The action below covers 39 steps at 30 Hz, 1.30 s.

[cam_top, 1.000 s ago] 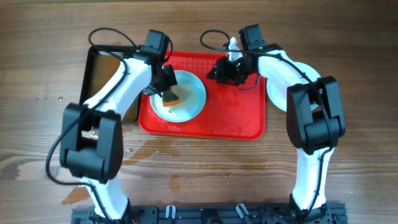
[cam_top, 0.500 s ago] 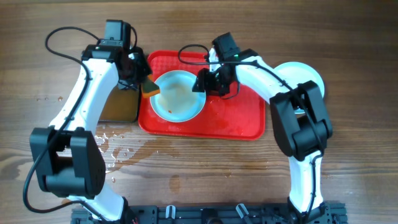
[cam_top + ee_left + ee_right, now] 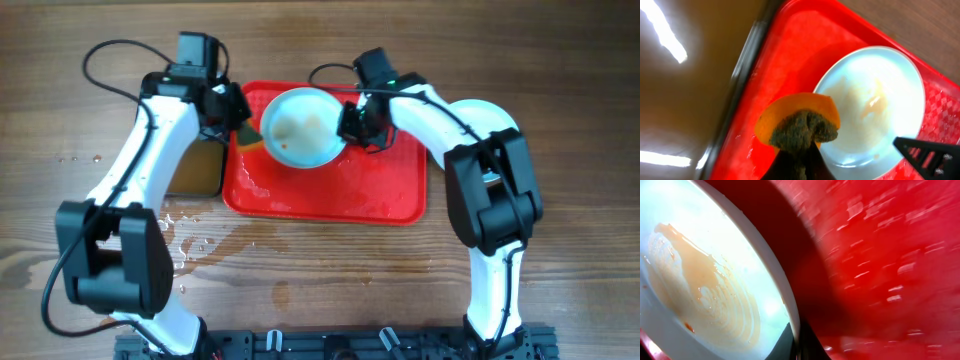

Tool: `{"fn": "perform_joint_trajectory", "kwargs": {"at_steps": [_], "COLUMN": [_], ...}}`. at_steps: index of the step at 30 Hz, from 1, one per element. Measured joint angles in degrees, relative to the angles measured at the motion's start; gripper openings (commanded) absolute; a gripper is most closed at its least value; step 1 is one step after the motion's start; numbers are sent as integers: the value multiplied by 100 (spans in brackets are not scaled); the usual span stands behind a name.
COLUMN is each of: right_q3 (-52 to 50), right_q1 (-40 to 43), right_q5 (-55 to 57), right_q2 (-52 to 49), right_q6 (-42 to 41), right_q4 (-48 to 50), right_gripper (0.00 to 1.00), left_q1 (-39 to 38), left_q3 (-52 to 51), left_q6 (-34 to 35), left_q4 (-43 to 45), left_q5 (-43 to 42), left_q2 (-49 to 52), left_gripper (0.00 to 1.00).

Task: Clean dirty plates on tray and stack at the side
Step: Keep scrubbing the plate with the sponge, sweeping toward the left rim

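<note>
One dirty plate [image 3: 303, 127], white with an orange-brown sauce smear [image 3: 705, 290], sits tilted over the back of the red tray [image 3: 380, 185]. My right gripper [image 3: 347, 125] is shut on the plate's right rim [image 3: 790, 305], and a dark shadow falls on the tray [image 3: 880, 255] beneath it. My left gripper [image 3: 238, 128] is shut on an orange sponge with a dark green scrub face [image 3: 802, 127]. It hovers over the tray's left edge [image 3: 785, 65], just left of the plate [image 3: 875, 100] and apart from it.
A black pan of brownish water [image 3: 190, 165] lies against the tray's left side [image 3: 685, 75]. Another white plate [image 3: 485, 108] rests on the table right of the tray, partly under my right arm. Water drops wet the wood in front of the tray [image 3: 200, 245].
My right gripper has closed on the plate's rim and tipped the plate up toward the tray's back. My left gripper carried the sponge off the plate to the tray's left edge.
</note>
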State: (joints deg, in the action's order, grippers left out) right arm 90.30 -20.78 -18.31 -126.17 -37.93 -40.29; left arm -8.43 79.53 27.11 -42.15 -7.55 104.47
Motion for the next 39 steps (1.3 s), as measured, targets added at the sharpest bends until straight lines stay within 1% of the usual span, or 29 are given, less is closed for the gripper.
{"fn": "perform_joint_trajectory", "kwargs": {"at_steps": [5, 7, 9, 12, 15, 18, 20, 23, 25, 26, 29, 32, 35, 39], "right_q3": [20, 20, 20, 20, 20, 20, 20, 20, 20, 20, 20, 20, 20, 20], "right_q1": [-13, -13, -17, -17, -17, -17, -17, -17, -17, -17, -17, -20, -20, -20], "right_q5": [151, 162, 168, 168, 168, 168, 173, 170, 170, 170, 170, 170, 170, 170], "right_q2": [2, 4, 7, 7, 7, 7, 7, 7, 7, 7, 7, 7, 7, 7], "right_q6": [-2, -2, -2, -2, -2, -2, 0, 0, 0, 0, 0, 0, 0, 0], "right_q4": [-4, -4, -2, -2, 2, 7, 31, 37, 55, 55, 59, 63, 63, 63], "right_gripper": [4, 4, 4, 4, 4, 4, 4, 4, 4, 4, 4, 4, 4, 4], "left_q1": [-404, -542, -708, -1056, -1329, -1471, -1508, -1532, -1567, -1589, -1589, -1561, -1552, -1552], "left_q3": [-483, -588, -610, -610, -610, -610, -610, -610, -654, -750, -1237, -1587, -1694, -1700], "left_q6": [382, 494, 540, 584, 610, 625, 625, 625, 623, 623, 623, 595, 223, -310], "left_q4": [1287, 1617, 2002, 2302, 2444, 2267, 1934, 1659, 1744, 1967, 3034, 3807, 4476, 5134], "left_q5": [240, 413, 702, 1314, 1749, 1954, 2000, 2009, 2011, 2013, 2061, 2168, 2428, 2756], "left_q2": [415, 520, 603, 717, 785, 785, 785, 789, 789, 789, 796, 798, 811, 811], "left_gripper": [4, 4, 4, 4, 4, 4, 4, 4, 4, 4, 4, 4, 4, 4]}}
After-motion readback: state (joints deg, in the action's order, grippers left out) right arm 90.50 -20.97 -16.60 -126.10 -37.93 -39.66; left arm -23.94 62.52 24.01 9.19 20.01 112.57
